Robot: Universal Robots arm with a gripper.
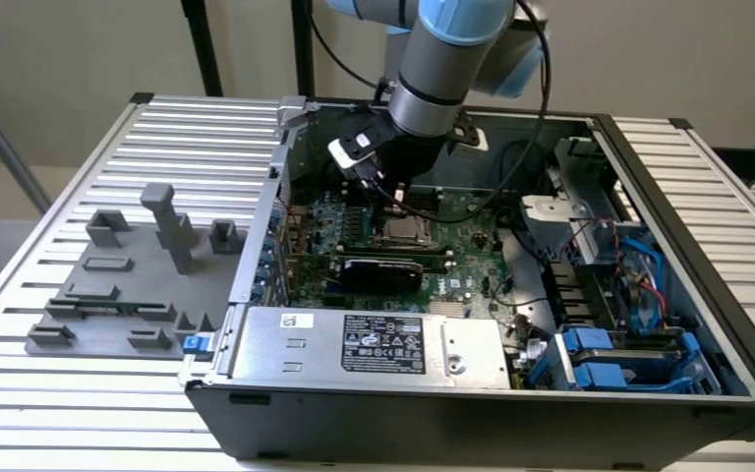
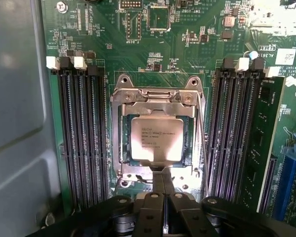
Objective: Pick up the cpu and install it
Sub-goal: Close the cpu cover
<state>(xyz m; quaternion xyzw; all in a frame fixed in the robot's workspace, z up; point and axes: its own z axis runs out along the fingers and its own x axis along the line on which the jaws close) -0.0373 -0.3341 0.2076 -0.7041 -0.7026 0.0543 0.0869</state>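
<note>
gripper [image 2: 163, 175]: I see the fingers pinched together, tips at the cpu's edge.
cpu [image 2: 156, 139]: lies in the socket frame [image 2: 153, 97], seemingly seated flat.

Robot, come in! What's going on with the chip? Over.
Gripper shut, tips at the cpu edge. It lies flat inside the socket frame. Nothing on top.

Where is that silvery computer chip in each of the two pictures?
Exterior view: the chip sits midway up the green board inside the computer case.
Wrist view: the chip lies just beyond the gripper and its closed tips.
Shared landmark: the metal frame around it.
</note>
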